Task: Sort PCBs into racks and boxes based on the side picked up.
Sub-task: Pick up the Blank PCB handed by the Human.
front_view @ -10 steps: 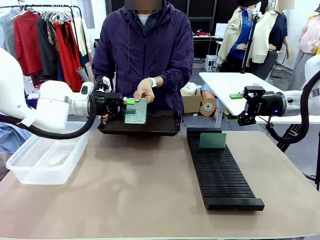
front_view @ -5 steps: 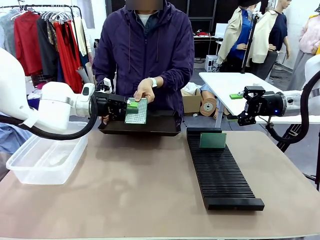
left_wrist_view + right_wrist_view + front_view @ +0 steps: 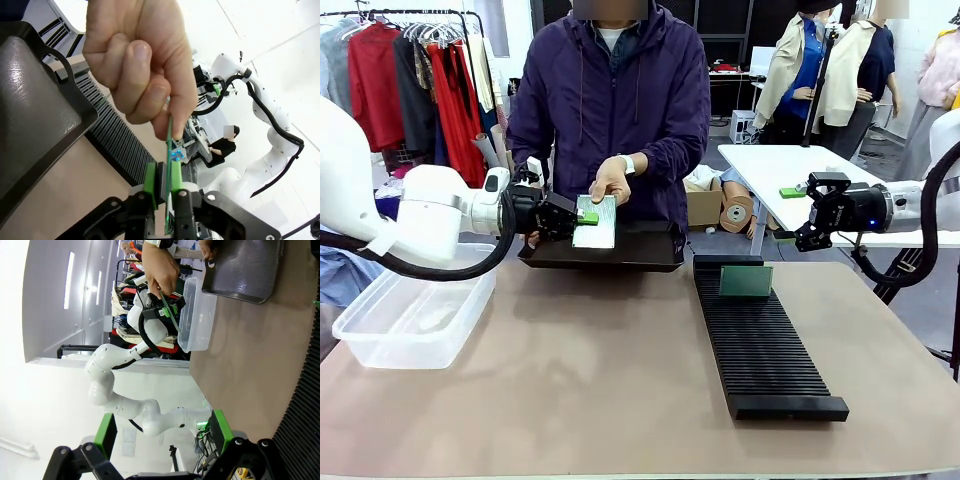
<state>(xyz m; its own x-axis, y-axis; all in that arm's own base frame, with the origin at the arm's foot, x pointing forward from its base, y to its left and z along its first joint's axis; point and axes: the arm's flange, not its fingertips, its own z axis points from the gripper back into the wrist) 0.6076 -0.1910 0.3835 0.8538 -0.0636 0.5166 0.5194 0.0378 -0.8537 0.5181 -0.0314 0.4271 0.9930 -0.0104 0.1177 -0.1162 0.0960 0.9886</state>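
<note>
1. A green PCB [image 3: 595, 221] stands on edge between the left claw [image 3: 582, 217] pads, pinched at its top by the person's hand [image 3: 610, 180].
2. A second PCB [image 3: 746, 281] stands upright in the black slotted rack [image 3: 765, 345], below the right claw [image 3: 788, 212].
3. The clear box [image 3: 412, 318] sits below the left arm.

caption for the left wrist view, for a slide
Left hand closes its green pads on the lower edge of a PCB that a person's hand holds from above, beside the black tray.
</note>
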